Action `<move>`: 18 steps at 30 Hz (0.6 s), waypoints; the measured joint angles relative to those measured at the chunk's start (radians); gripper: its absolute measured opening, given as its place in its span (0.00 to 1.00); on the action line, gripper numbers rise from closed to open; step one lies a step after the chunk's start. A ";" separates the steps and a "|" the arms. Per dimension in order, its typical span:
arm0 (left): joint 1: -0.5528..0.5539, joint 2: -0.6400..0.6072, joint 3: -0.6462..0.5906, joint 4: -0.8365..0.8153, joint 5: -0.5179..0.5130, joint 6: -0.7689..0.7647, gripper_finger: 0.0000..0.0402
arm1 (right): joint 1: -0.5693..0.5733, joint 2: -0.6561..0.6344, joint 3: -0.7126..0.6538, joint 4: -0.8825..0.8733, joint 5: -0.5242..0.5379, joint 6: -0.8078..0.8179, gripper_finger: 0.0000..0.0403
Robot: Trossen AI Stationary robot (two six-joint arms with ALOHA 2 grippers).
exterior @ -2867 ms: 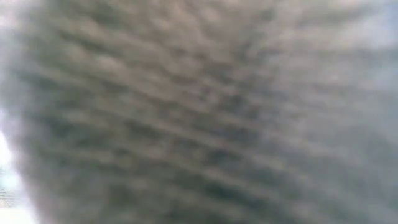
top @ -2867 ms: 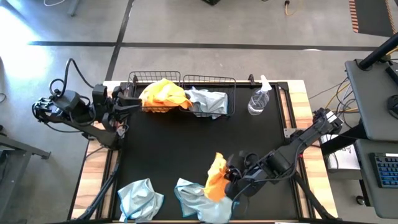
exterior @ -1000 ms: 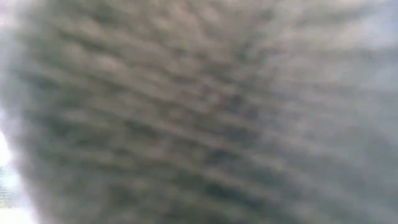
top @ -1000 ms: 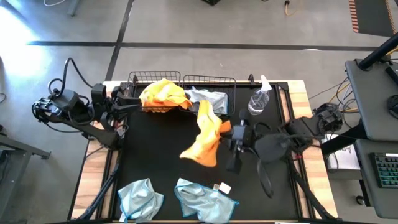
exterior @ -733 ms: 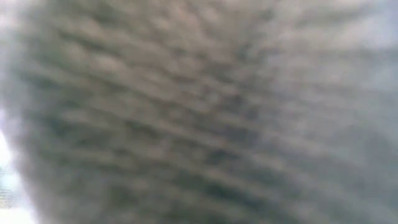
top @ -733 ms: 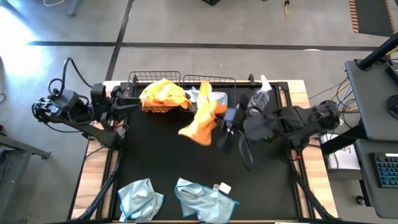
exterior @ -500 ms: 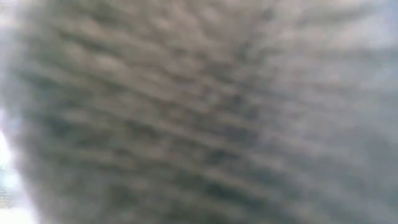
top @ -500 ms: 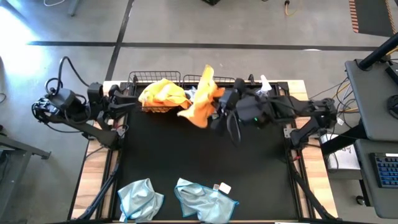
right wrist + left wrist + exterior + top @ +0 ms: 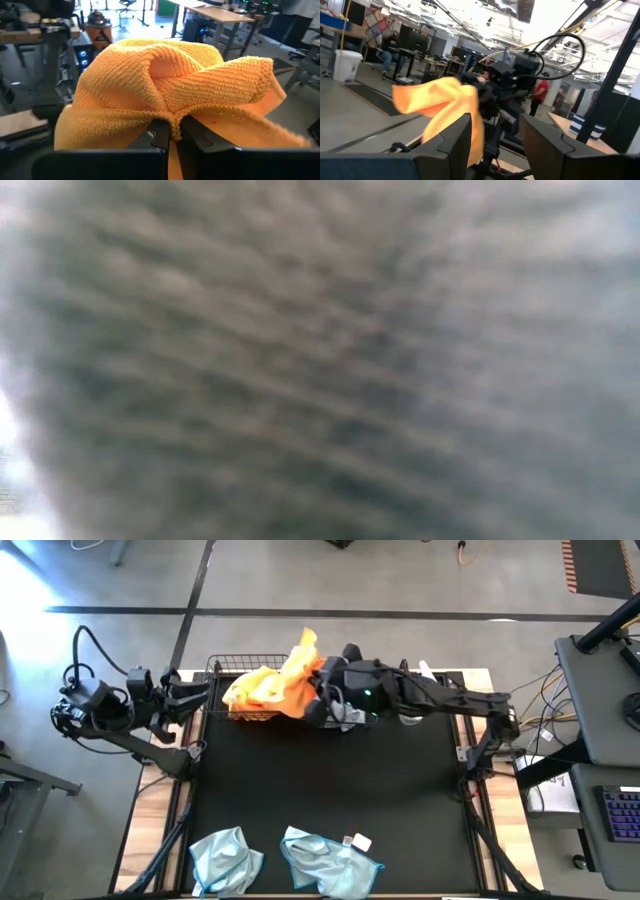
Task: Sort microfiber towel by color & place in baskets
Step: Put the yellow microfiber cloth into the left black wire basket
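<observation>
Orange towel (image 9: 296, 668) — ribbed knit, bunched, pinched in the closed right gripper (image 9: 172, 132) over the left basket (image 9: 248, 690) at the desk's far edge; a second ago it hung mid-desk. Left basket: orange cloths. Right basket (image 9: 340, 670): grey cloth. Left gripper (image 9: 195, 692) — parted, empty, left edge.

High view looks straight down; both wrist views share the orange towel (image 9: 165, 90).

Low view wholly blurred grey
</observation>
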State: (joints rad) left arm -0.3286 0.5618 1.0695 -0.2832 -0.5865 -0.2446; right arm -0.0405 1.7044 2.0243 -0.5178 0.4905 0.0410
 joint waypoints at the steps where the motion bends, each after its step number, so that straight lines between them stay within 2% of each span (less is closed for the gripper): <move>1: 0.000 0.001 0.000 0.000 0.000 0.009 0.38 | -0.012 0.012 0.000 0.017 -0.002 0.000 0.03; 8: 0.000 -0.016 0.000 0.003 0.001 0.064 0.38 | -0.071 0.092 0.000 0.162 -0.009 0.000 0.03; 14: 0.000 -0.041 0.000 0.003 0.002 0.098 0.38 | -0.106 0.153 0.000 0.286 -0.135 0.011 0.03; 18: 0.000 -0.059 0.000 0.005 0.002 0.106 0.38 | -0.123 0.186 0.000 0.352 -0.173 0.044 0.03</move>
State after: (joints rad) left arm -0.3284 0.5030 1.0695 -0.2787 -0.5850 -0.1390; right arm -0.1640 1.8907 2.0243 -0.1655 0.3179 0.0852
